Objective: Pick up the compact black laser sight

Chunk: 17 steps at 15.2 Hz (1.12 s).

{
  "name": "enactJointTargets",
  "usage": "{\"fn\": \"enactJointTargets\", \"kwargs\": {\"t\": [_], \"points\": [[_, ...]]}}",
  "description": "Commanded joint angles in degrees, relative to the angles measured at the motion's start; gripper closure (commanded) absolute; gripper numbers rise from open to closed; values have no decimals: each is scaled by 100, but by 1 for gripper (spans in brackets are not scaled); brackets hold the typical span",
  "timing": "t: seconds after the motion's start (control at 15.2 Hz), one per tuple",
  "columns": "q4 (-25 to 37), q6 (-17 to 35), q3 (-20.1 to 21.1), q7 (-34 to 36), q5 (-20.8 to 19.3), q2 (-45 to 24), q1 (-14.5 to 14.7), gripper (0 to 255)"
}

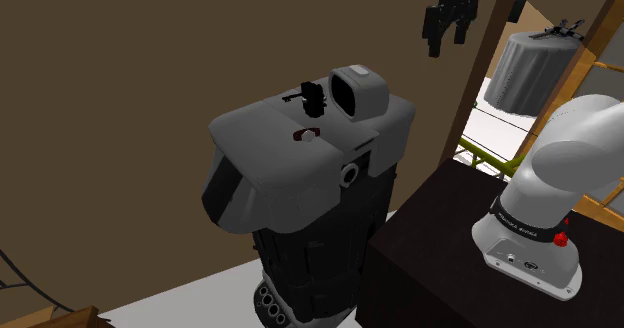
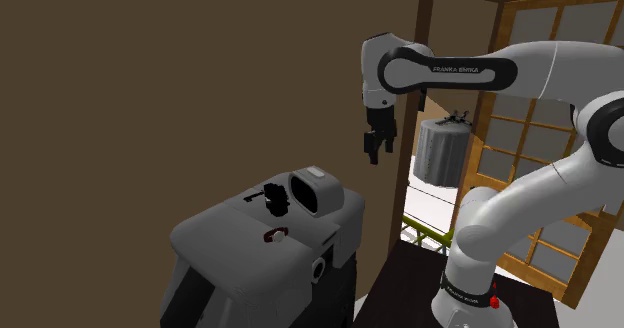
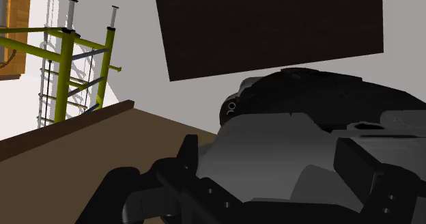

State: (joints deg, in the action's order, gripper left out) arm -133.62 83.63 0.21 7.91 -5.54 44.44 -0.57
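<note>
The small black laser sight (image 1: pixel 312 98) (image 2: pixel 275 197) stands upright on the flat top of a big grey and black machine (image 1: pixel 270 151) (image 2: pixel 230 241). A grey hooded box (image 1: pixel 357 90) (image 2: pixel 315 191) sits just beside it. My black gripper (image 1: pixel 448 38) (image 2: pixel 375 148) hangs in the air well above the machine, up and to the right of the sight in both exterior views. Its fingers stand apart with nothing between them. In the wrist view the fingers (image 3: pixel 184 154) frame the machine's grey top (image 3: pixel 273 134) far below.
A small dark red ring-like piece (image 1: pixel 306 134) lies on the machine top in front of the sight. My dark stand (image 1: pixel 420 256) is to the shoulder view's right of the machine. A grey cylinder (image 1: pixel 528 71) stands by the wooden lattice door (image 2: pixel 560 96). A yellow frame (image 3: pixel 65 65) stands below.
</note>
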Motion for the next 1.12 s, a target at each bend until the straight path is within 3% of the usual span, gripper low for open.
{"fn": "enactJointTargets", "kwargs": {"t": [0.0, 0.53, 1.06], "points": [[0, 0, 0, 0, 0, 0, 0, 0], [752, 736, 309, 555, 446, -1675, 126, 0], [1961, 1139, 549, 1018, 721, -3430, 236, 0]]}}
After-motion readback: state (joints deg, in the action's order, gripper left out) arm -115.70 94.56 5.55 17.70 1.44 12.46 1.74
